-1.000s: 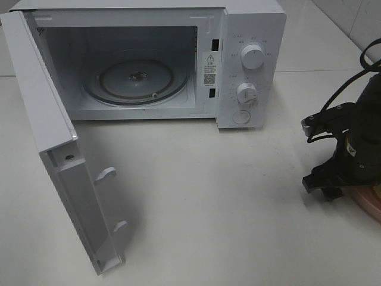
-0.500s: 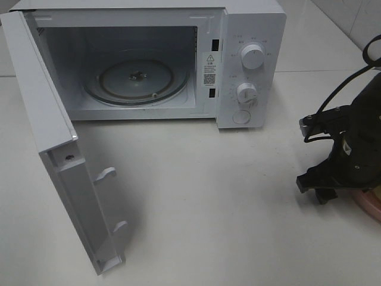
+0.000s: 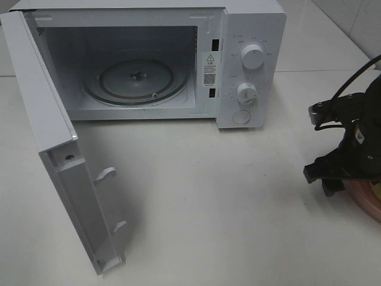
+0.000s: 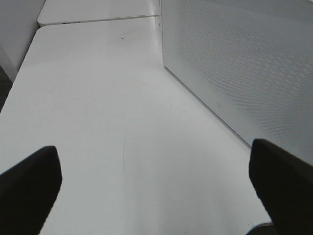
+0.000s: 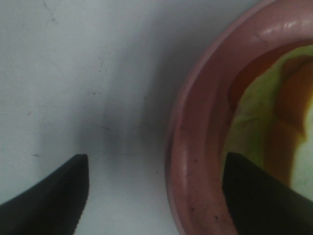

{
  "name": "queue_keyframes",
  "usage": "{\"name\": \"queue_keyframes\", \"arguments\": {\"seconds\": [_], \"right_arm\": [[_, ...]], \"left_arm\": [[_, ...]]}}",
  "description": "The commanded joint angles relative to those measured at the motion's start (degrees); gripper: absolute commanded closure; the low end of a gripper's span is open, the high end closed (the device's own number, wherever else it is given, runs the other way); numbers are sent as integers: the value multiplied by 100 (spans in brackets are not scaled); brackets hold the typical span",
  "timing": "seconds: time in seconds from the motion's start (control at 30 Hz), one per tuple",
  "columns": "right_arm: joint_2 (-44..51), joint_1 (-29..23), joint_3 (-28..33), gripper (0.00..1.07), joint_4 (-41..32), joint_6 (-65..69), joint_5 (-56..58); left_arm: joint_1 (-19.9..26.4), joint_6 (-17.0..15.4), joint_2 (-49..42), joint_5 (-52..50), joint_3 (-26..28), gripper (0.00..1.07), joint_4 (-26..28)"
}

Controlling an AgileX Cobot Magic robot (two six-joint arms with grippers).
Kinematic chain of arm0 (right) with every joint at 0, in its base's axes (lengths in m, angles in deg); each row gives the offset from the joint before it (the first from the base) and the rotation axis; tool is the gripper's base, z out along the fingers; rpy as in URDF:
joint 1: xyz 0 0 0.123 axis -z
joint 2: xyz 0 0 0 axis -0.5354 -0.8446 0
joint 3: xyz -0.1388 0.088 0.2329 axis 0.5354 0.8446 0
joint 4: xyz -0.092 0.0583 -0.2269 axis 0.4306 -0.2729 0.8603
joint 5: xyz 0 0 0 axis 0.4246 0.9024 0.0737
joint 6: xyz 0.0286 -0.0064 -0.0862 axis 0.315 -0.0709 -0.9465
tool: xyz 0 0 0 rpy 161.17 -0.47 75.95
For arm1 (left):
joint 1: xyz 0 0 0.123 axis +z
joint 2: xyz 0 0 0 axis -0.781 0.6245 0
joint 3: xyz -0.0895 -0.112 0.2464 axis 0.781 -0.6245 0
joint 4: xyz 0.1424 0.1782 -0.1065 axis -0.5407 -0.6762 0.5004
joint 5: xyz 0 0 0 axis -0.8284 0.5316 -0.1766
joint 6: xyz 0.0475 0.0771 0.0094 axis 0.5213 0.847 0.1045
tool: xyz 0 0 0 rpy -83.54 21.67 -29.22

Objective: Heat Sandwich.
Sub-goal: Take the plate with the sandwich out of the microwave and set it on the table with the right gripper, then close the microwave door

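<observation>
Microwave point(image 3: 238, 36) sits at the back of the white counter point(image 3: 208, 196); its door point(image 3: 59, 155) is swung fully open and the glass turntable point(image 3: 136, 80) is bare. Sandwich point(image 5: 274, 112) lies on a pink plate point(image 5: 195, 147) at the counter's right edge, well apart from the microwave. Right gripper point(image 5: 156, 196) is low over the plate, fingers spread, one point(image 5: 54, 196) outside the rim and one point(image 5: 264, 191) over the inside, rim between them; contact not discernible. Left gripper point(image 4: 156, 186) hovers by the microwave's perforated side wall, fingers wide apart, holding nothing.
</observation>
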Motion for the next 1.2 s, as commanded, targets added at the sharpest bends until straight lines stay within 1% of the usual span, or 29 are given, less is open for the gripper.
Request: {"name": "queue_keyframes", "arguments": {"seconds": [0.03, 0.2, 0.23, 0.37, 0.43, 0.6, 0.67, 0.8, 0.97, 1.2], "right_arm": [[223, 0, 29, 34, -23, -57, 172], [642, 0, 29, 34, -212, -189, 350], [831, 0, 29, 34, -401, -384, 430], [1094, 0, 29, 34, -653, -682, 607], [1375, 0, 29, 34, -900, -945, 739], [1833, 0, 29, 34, -1226, -1398, 951], [1925, 0, 29, 34, -1272, -1455, 991], [2452, 0, 29, 34, -1593, -1684, 1215], [2865, 0, 29, 34, -1891, -1919, 1369], [3380, 0, 29, 34, -2091, -2011, 1616]], "left_arm": [[11, -17, -120, -29, -23, 7, -17], [11, -17, -120, -29, -23, 7, -17], [11, -17, -120, -29, -23, 7, -17], [11, -17, -120, -29, -23, 7, -17], [11, -17, -120, -29, -23, 7, -17], [11, -17, -120, -29, -23, 7, -17], [11, -17, -120, -29, -23, 7, -17], [11, -17, -120, -29, -23, 7, -17], [11, -17, -120, -29, -23, 7, -17], [11, -17, -120, -29, -23, 7, -17]]}}
